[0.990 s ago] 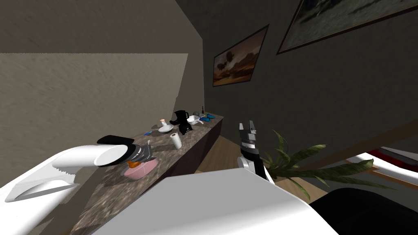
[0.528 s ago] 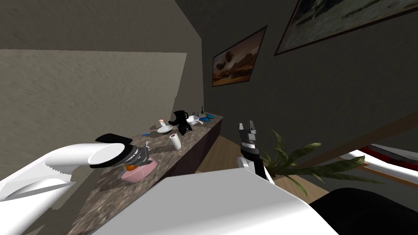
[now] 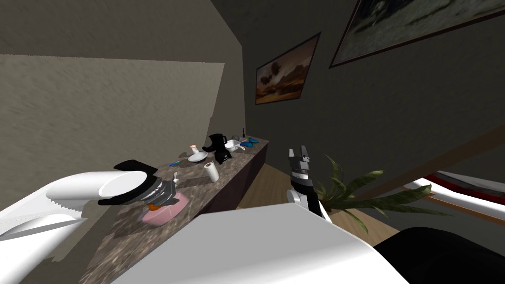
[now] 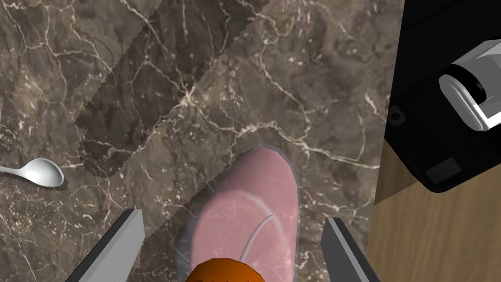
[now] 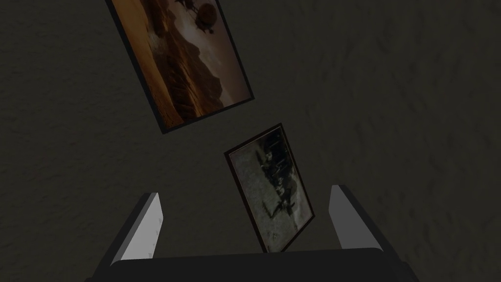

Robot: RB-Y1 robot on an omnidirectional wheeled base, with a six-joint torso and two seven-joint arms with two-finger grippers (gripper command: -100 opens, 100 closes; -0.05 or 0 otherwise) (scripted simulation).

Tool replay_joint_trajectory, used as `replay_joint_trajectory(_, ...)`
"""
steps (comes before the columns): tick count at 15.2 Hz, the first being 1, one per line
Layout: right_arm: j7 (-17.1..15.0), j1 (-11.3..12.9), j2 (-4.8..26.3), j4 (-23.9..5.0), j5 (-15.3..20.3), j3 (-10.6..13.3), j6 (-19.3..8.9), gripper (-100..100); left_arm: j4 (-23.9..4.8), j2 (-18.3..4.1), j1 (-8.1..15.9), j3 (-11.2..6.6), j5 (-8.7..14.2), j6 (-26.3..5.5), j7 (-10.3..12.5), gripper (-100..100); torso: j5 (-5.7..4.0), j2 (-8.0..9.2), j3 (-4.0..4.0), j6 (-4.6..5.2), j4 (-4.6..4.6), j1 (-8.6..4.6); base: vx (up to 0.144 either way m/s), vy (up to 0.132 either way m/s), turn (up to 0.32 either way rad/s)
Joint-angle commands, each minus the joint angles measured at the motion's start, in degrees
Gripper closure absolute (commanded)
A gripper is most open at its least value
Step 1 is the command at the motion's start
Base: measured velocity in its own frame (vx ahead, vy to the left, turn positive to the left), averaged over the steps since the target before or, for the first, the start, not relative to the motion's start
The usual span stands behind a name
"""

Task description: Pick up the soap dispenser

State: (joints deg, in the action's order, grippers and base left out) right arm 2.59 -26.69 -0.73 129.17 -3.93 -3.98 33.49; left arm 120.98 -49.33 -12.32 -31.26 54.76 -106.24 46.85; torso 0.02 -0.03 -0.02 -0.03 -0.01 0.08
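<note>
The soap dispenser (image 4: 247, 210) is a pink, see-through bottle with an orange top (image 4: 225, 270), standing on the brown marble counter (image 4: 195, 88). In the head view the dispenser (image 3: 165, 213) is at the counter's near part. My left gripper (image 4: 232, 247) hangs right above it, open, with one finger on each side of the bottle and clear of it. The left gripper (image 3: 165, 193) partly covers the bottle in the head view. My right gripper (image 3: 299, 154) is held up beside the counter's end, open and holding nothing, its fingers (image 5: 144, 227) wide apart.
A white spoon (image 4: 41, 172) lies on the counter beyond the dispenser. Farther along stand a paper towel roll (image 3: 212, 171), a white dish (image 3: 197, 157) and a black kettle (image 3: 217, 141). A leafy plant (image 3: 355, 195) stands on the wood floor to the right.
My left arm has come down and drawn slightly back over the pink dispenser. The head view has shifted a little. The right arm is as it was.
</note>
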Motion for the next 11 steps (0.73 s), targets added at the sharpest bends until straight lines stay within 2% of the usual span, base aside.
replay_joint_trajectory(1,0.0,0.0,0.0,0.0,0.0,0.0,0.0,0,0.0,0.0,0.0,0.0,0.0,0.0,0.0,-100,0.0,0.0,0.0,0.0,0.0,0.0,0.004,0.012,-0.011)
replay_joint_trajectory(2,0.0,0.0,0.0,0.0,0.0,0.0,0.0,0,-1.74,0.49,-0.02,0.84,-1.17,1.37,-1.07,-100,0.0,0.01,0.01,-0.01,0.0,-0.01,-0.002,-0.004,-0.033)
replay_joint_trajectory(5,0.0,0.0,0.0,0.0,0.0,0.0,0.0,0,-3.9,1.15,-0.05,1.96,-2.71,3.46,-2.47,-100,-0.02,0.05,0.03,0.0,0.01,-0.13,-0.01,-0.02,-0.031)
replay_joint_trajectory(6,0.0,0.0,0.0,0.0,0.0,0.0,0.0,0,-2.79,0.92,-0.11,1.46,-2.04,2.37,-1.69,-100,-0.02,0.07,0.04,0.0,0.01,-0.15,-0.008,-0.015,-0.008)
replay_joint_trajectory(7,0.0,0.0,0.0,0.0,0.0,0.0,0.0,0,-2.94,1.0,-0.17,1.53,-2.17,2.68,-1.9,100,-0.03,0.07,0.04,-0.01,0.02,-0.15,0.0,0.0,0.0)
replay_joint_trajectory(11,0.0,0.0,0.0,0.0,0.0,0.0,0.0,0,-2.93,1.0,-0.18,1.55,-2.14,2.67,-1.92,100,-0.02,0.03,0.02,-0.01,0.02,-0.06,0.0,0.0,0.0)
